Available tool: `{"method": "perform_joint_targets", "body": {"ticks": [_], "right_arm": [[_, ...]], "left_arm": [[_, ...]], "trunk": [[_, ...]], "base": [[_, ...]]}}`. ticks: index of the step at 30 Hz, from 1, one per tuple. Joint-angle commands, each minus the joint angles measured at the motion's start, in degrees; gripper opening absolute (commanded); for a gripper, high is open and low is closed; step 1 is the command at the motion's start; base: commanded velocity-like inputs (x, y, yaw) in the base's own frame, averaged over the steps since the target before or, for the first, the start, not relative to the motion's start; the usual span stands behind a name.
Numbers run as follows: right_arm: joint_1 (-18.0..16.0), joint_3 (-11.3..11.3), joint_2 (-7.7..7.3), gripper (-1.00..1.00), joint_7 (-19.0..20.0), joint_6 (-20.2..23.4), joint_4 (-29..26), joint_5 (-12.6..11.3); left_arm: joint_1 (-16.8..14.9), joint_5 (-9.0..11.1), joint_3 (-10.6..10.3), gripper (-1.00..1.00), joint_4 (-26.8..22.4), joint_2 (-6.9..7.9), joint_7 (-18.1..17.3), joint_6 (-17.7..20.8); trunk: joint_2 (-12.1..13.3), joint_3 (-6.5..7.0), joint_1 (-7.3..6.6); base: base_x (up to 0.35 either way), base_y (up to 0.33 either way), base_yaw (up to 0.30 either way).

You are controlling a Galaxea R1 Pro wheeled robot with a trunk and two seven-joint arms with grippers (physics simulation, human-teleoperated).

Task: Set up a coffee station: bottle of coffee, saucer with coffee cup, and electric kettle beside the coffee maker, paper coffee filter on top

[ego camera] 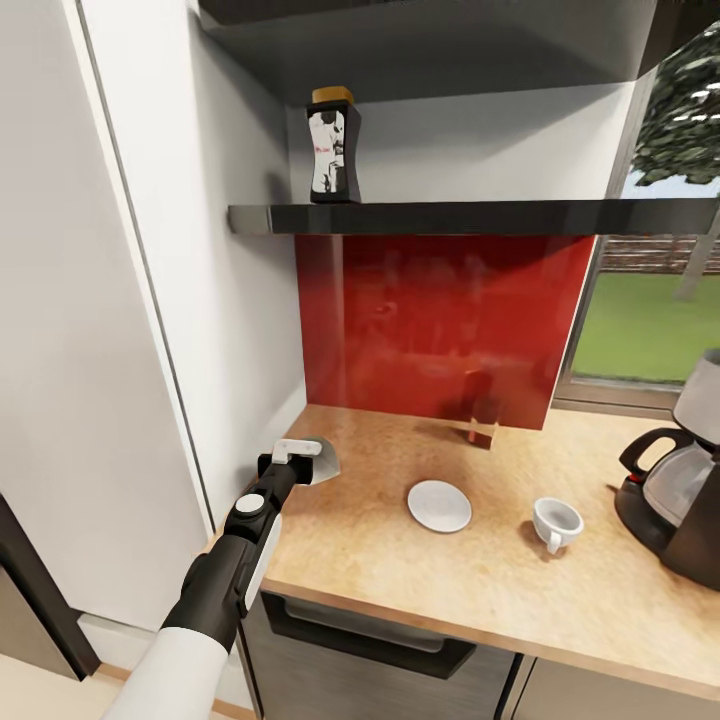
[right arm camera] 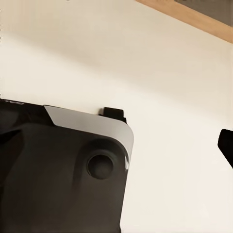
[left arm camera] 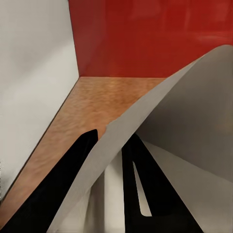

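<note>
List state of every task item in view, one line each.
paper coffee filter: pinched between the left gripper fingers, above the countertop corner
bottle of coffee: upright on the shelf, lid on
saucer: flat on countertop, bare
coffee cup: upright, beside saucer, apart
coffee maker: on countertop, carafe seated

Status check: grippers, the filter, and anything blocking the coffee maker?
Left gripper shut on paper filter. Coffee maker far right on counter. Saucer and cup sit between.

The left arm (ego camera: 215, 590), white at the upper sleeve and black toward the wrist, reaches forward and up from the lower left. Its left gripper (ego camera: 305, 460) has its jaws closed on a pale grey curved paper sheet (left arm camera: 189, 116).
</note>
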Motion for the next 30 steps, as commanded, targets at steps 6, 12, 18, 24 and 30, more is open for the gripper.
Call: {"method": "perform_joint_targets", "body": {"ticks": [6,12,18,24,30], "right_arm": [[-0.04,0.26,0.00,1.00,-0.02,-0.17,0.04,0.08],[-0.04,0.26,-0.01,1.00,0.00,-0.17,0.03,0.08],[-0.04,0.26,-0.01,1.00,-0.06,-0.17,-0.02,0.08],[-0.04,0.26,-0.01,1.00,-0.08,-0.17,-0.03,0.08],[-0.04,0.26,-0.01,1.00,-0.08,-0.17,-0.03,0.08]], "left_arm": [[-0.03,-0.67,-0.01,-1.00,-0.11,0.00,0.10,0.30],[-0.03,-0.67,-0.04,-1.00,-0.21,0.00,0.10,0.31],[-0.03,-0.67,-0.05,-1.00,-0.29,0.00,0.03,0.32],[-0.03,-0.67,-0.06,-1.00,-0.30,0.00,0.05,0.32],[-0.03,-0.67,-0.14,-1.00,-0.30,0.00,0.08,0.32]], "trunk": [[0.77,0.29,-0.44],[1.57,0.65,-0.88],[1.57,0.65,-0.88],[2.37,1.01,-1.32],[2.37,1.01,-1.32]], "base": [[0.000,0.000,0.000],[0.000,0.000,0.000],[0.000,0.000,0.000],[0.000,0.000,0.000],[0.000,0.000,0.000]]}}
